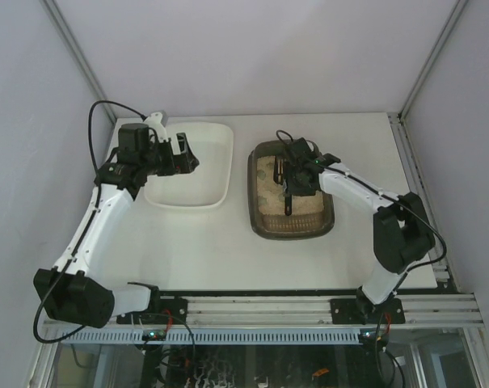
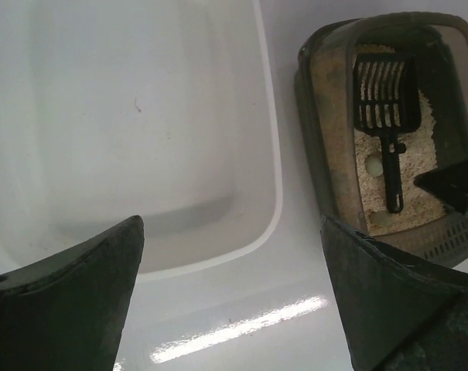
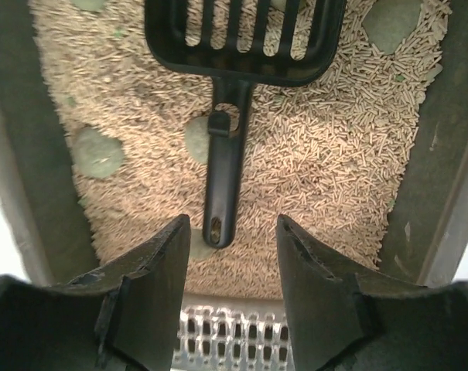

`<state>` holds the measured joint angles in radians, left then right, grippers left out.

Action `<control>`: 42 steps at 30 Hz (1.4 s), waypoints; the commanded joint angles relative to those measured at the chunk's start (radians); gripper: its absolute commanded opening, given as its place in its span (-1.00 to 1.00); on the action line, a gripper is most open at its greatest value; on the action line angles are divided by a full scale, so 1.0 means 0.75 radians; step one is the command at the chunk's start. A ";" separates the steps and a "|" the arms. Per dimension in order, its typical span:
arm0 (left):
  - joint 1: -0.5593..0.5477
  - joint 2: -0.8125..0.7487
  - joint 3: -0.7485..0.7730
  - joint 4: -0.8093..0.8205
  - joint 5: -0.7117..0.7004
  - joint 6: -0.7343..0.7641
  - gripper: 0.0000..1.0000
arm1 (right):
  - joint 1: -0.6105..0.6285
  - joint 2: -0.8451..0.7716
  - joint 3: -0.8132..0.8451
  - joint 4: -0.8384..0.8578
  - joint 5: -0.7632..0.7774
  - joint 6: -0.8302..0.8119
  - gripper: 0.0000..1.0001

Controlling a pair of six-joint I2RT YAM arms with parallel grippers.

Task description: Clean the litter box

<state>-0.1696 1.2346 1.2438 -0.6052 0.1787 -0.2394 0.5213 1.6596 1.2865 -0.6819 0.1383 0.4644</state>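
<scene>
The dark grey-brown litter box (image 1: 255, 198) holds beige pellet litter and sits right of centre. A black slotted scoop (image 3: 226, 170) lies flat on the litter, and also shows in the top view (image 1: 288, 198) and the left wrist view (image 2: 387, 116). Greenish round clumps (image 3: 98, 151) lie in the litter. My right gripper (image 3: 234, 232) is open over the box, with the scoop's handle end just ahead of its fingertips and not gripped. My left gripper (image 1: 187, 153) is open and empty above the white tray.
The white plastic tray (image 1: 225, 166) sits left of the litter box, with nothing in it, and shows in the left wrist view (image 2: 272, 154). A perforated grate (image 3: 234, 340) forms the near end of the litter box. Grey enclosure walls stand behind and on both sides.
</scene>
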 commanded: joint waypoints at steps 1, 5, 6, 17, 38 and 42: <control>-0.021 0.038 0.107 0.130 0.066 -0.103 0.99 | 0.009 0.066 0.068 0.076 0.083 0.008 -0.05; -0.026 0.083 0.127 0.132 0.071 -0.110 0.99 | 0.009 0.131 0.078 0.125 0.074 0.005 -0.09; -0.029 0.091 0.129 0.130 0.071 -0.110 0.99 | 0.009 0.151 0.089 0.132 0.069 0.005 -0.10; -0.031 0.091 0.064 0.152 0.071 -0.093 0.99 | 0.014 0.357 0.224 0.131 0.092 -0.002 -0.16; -0.031 0.137 0.092 0.150 0.107 -0.085 0.99 | 0.020 0.201 0.253 0.012 0.245 -0.061 -1.00; -0.030 0.149 0.144 0.114 0.175 -0.005 0.99 | 0.022 0.078 0.253 -0.024 0.140 -0.072 -1.00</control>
<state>-0.1879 1.3426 1.2778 -0.5251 0.2413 -0.3031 0.5289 1.8580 1.4353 -0.6853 0.2790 0.4412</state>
